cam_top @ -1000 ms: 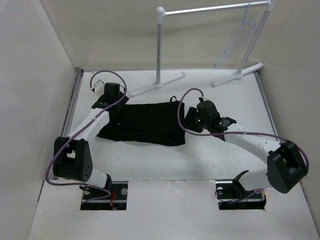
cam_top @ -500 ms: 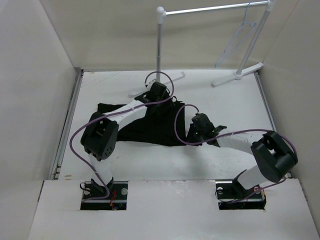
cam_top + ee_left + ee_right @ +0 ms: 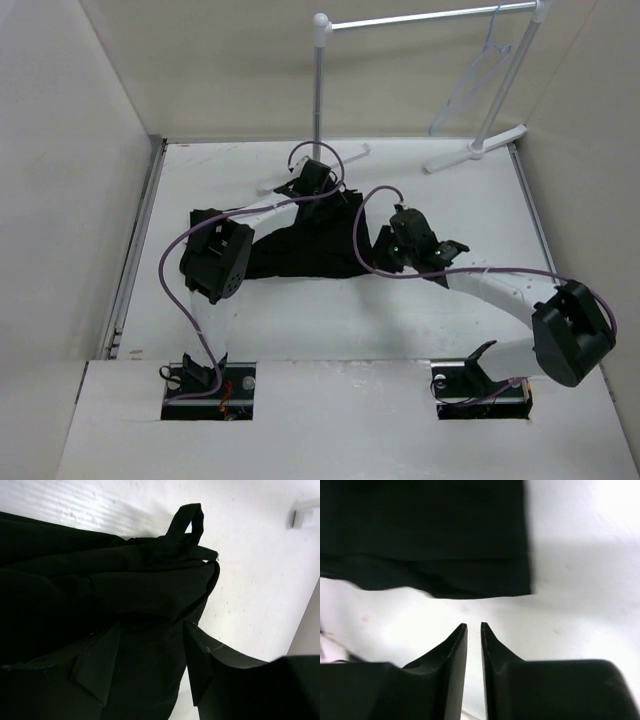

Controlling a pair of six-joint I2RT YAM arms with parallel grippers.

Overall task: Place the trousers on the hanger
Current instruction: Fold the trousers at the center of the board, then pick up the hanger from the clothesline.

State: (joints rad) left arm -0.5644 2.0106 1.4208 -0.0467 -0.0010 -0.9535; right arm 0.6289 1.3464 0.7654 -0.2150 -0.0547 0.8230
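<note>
Plain black trousers (image 3: 310,255) on a white table (image 3: 450,195); pale bluish-white hanger (image 3: 476,72).

Top external: high behind the arm bases, looking down over the whole desk (image 3: 330,320).
Left wrist: close, past the left end effector (image 3: 152,625) onto the trousers (image 3: 75,585).
Right wrist: close, facing desk and trousers' edge.
Shared: the trousers, all views.

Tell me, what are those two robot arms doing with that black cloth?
They are trying to hang up the trousers, which lie on the table. The left hand is half open at the trousers' far edge, with the cloth between its fingers. The right hand is shut and empty over bare table beside the cloth. The hanger hangs untouched on the rail at the back.
</note>
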